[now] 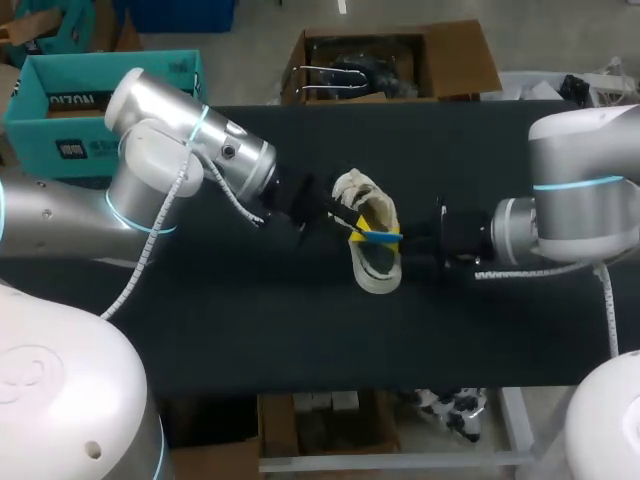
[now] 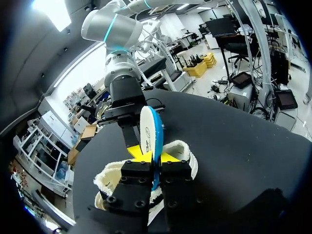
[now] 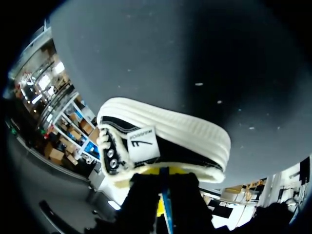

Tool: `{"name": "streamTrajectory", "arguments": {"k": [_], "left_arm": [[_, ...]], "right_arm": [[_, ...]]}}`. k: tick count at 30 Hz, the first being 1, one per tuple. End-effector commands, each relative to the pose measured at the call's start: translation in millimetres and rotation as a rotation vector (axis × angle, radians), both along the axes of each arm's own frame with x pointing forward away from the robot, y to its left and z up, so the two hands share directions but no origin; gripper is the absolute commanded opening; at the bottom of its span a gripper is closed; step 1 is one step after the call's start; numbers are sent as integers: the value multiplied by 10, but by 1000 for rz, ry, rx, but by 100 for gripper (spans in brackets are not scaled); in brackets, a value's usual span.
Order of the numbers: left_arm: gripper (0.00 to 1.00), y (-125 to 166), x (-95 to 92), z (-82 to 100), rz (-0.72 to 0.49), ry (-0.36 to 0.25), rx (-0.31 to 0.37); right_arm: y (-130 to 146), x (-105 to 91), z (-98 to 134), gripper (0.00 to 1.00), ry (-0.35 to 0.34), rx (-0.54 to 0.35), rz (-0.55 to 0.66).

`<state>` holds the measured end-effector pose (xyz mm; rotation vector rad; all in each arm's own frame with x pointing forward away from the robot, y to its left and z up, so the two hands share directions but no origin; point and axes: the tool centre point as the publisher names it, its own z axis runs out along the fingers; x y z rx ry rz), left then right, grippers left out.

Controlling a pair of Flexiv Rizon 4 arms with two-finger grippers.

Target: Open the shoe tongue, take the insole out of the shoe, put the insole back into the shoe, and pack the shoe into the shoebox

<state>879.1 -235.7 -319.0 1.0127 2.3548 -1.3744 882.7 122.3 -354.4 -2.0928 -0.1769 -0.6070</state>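
closest to me, the left gripper (image 2: 148,157) has its yellow tips pressed onto the insole (image 2: 147,129) from both sides, pinching it near its lower end. the insole stands on edge, white faced with a blue rim, rising out of the mouth of the shoe (image 2: 183,152). its lower end looks to be down inside the opening, though the gripper hides exactly how deep.

the shoe lies on the dark table (image 1: 250,320) about mid-way between the two arms, cream collar spread wide, sole down as far as i can see.

just past it the right gripper (image 1: 408,240) is at the side of the shoe's collar, right against it. whether it is clamped on the collar, on the insole, or on nothing, i cannot tell.

farthest off, beyond the table's far edge, sits an open teal box (image 1: 60,130). it may be the shoebox, but i am not sure.

my read is that the opening has been cleared and the insole part is under way. i can't say whether it is coming out or going back in. seating it flat and boxing the shoe are clearly left.
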Motion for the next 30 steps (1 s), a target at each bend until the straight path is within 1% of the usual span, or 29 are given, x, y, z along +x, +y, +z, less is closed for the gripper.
{"name": "streamTrajectory", "arguments": {"k": [1,2,3,5,7,9,10,12,13,19,25,27,30], "left_arm": [[0,-21,15,-45,8,0,0],[0,-12,21,-51,10,2,0],[0,-2,26,-58,12,4,1],[0,17,34,-72,16,7,1],[0,29,38,-84,18,10,1],[0,38,41,-92,20,13,1],[0,38,41,-93,20,14,1],[0,39,41,-95,20,16,-1],[0,39,42,-96,20,16,-2],[0,6,68,-120,19,16,5],[0,-21,135,-65,21,10,3],[0,-36,166,-90,26,11,12],[0,-40,200,-158,31,34,19]], "right_arm": [[17,-103,98,24,-11,-8,-4],[12,-139,127,35,-18,-12,-5],[10,-172,157,38,-24,-24,-9],[0,-240,217,38,-33,-33,-13],[-12,-275,247,34,-39,-39,-18],[-19,-305,268,24,-45,-39,-22],[-19,-308,269,20,-46,-40,-23],[-12,-302,261,9,-47,-38,-23],[-6,-296,253,0,-47,-38,-23],[41,-233,206,0,-47,-33,-15],[75,-132,231,0,-58,-56,-9],[78,-84,212,0,-56,-57,-8],[88,-44,161,0,-43,-66,-14]]}}
